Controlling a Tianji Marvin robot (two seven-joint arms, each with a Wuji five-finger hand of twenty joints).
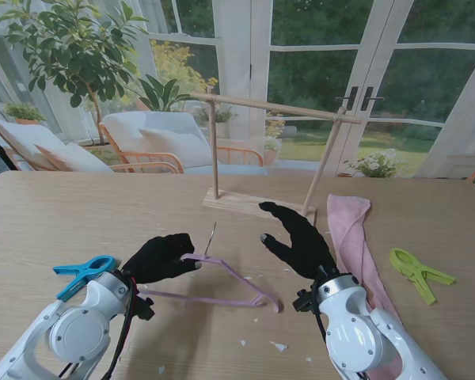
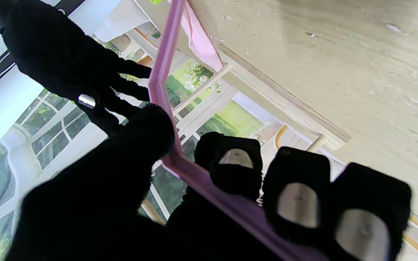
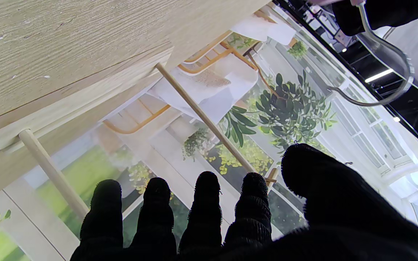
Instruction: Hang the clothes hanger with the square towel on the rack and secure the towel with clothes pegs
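My left hand [image 1: 165, 257] is shut on the purple clothes hanger [image 1: 229, 289], gripping it near its metal hook [image 1: 210, 237]; the hanger's far shoulder hangs just over the table. In the left wrist view my fingers [image 2: 298, 197] curl around the purple bar [image 2: 227, 203]. My right hand [image 1: 301, 237] hovers open, fingers spread, just right of the hanger and in front of the wooden rack [image 1: 277, 111]. The hook [image 3: 386, 65] shows in the right wrist view, as does the rack's rail [image 3: 205, 117]. A pink towel [image 1: 352, 233] lies flat on the table, right of my right hand.
A blue peg [image 1: 83, 271] lies at the left beside my left forearm. A green peg [image 1: 418, 271] lies at the right past the towel. The rack's base [image 1: 249, 204] stands mid-table. Small white flecks [image 1: 279, 346] dot the near table.
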